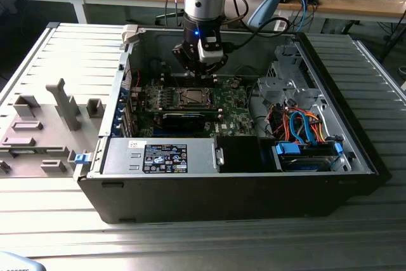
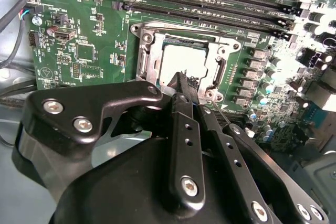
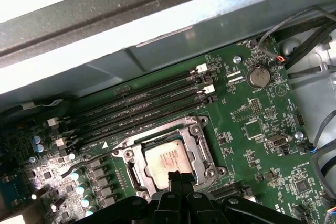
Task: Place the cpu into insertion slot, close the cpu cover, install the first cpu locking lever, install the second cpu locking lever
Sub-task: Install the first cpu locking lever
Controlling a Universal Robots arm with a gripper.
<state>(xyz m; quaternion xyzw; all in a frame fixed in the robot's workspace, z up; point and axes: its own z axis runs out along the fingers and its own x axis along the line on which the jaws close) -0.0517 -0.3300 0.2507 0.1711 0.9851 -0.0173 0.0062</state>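
Note:
The cpu (image 2: 186,60) (image 3: 169,160) lies flat in the insertion slot (image 1: 193,98), silver-grey top up. The cpu cover (image 2: 148,51) (image 3: 131,157) is folded down around it as a silvery frame. In both wrist views my gripper (image 2: 184,85) (image 3: 179,176) hangs just above one edge of the socket, its black fingers pressed together with nothing seen between them. In the exterior view the gripper (image 1: 198,71) is low inside the case, behind the socket. A thin dark lever (image 3: 86,163) angles out from the socket's side, and a thin silver rod (image 2: 219,111) runs beside the fingers.
Long memory slots (image 3: 142,106) run along one side of the socket. A coin battery (image 3: 258,75) and cables (image 1: 298,125) lie further off. The case walls (image 1: 120,99) enclose the board. A grey fixture plate (image 1: 44,125) is at the exterior view's left.

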